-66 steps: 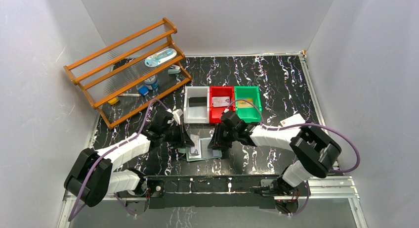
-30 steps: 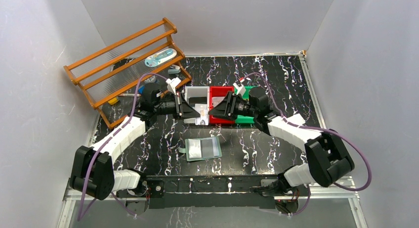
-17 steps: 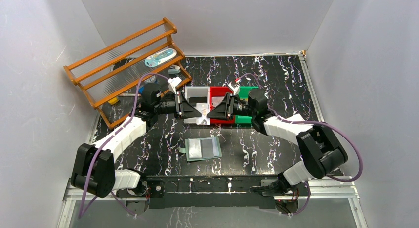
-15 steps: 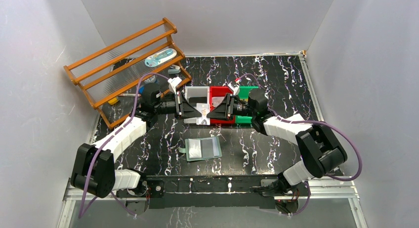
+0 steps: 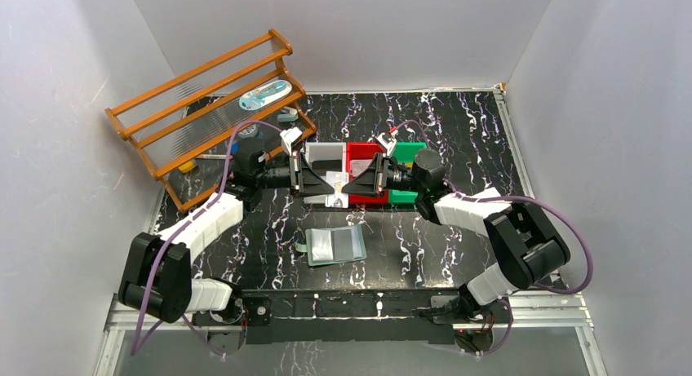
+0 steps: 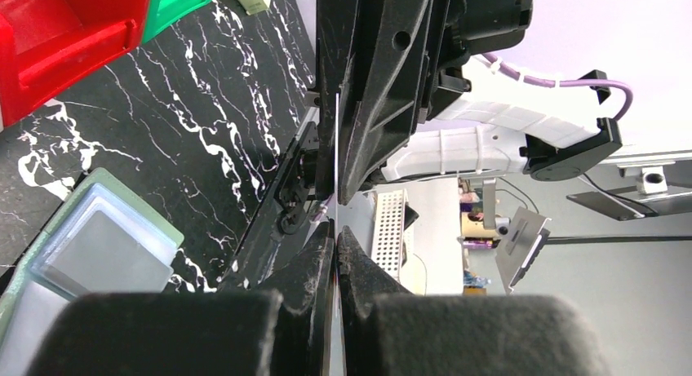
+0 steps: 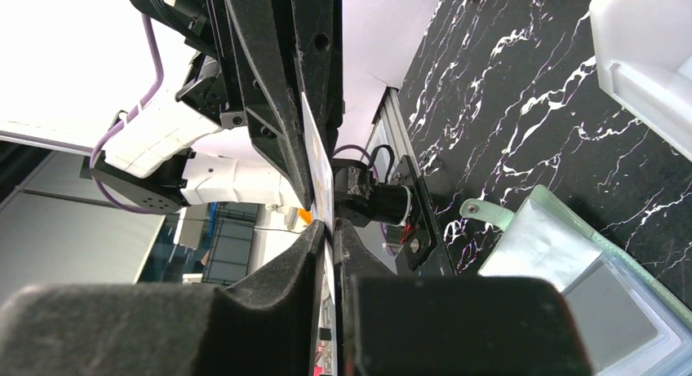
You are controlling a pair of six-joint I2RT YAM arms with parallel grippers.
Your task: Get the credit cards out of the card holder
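Fingers of my left gripper (image 6: 335,237) are clamped on one pale credit card (image 5: 334,192), held flat in the air just before the red bin (image 5: 365,146); my right gripper (image 7: 329,229) pinches the same card from the opposite side; the card holder (image 5: 336,245) lies spread open on the table (image 5: 457,139), apart beneath us.

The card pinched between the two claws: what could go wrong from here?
The credit card is held mid-air by the left gripper and right gripper, both pinching it. If one lets go before the other grips firmly, it may drop by the white bin and red bin.
If an arm pulls away while both clamp, the thin card could bend or slip.
The fingertips sit almost nose to nose, so a small misjudgement might knock them together.
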